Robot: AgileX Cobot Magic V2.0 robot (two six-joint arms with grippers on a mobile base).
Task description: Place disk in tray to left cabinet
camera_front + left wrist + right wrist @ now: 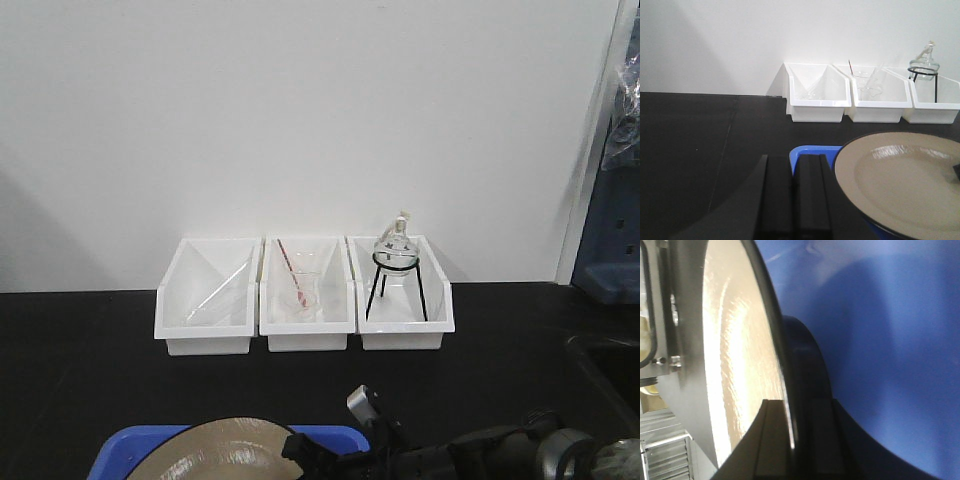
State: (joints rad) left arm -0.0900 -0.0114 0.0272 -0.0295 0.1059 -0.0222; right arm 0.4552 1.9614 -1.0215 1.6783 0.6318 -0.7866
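Nearest, the right gripper (795, 410) is clamped on the rim of the large round shallow tan disk with a thin black edge (900, 185), one finger on the glossy upper face and one under the dark underside. The hold is taken at about the disk's 3 o'clock in the front view. The disk is found over the flat rectangular bright blue plastic tray (810, 152) and hides most of it.

At the tray's 9 o'clock corner the left gripper (793, 162) is held well up, its jaws drawn close together. Whether the tray's rim is pinched between them cannot be told, since the tips cover it.

The disk is judged stiff, smooth and slippery, probably breakable, and wide enough that a one-edge pinch is heavily levered. A deep bite over the rim is advised. The tray is judged light and slightly flexible. It is best taken by its raised rim on opposite sides and kept level, or the disk may slide.

Beyond, at 12 o'clock across the black tabletop (80, 380), three small white plastic bins (305, 335) are lined against the white wall (300, 100). A round glass flask on a black tripod (394, 250) stands in the right-hand bin.
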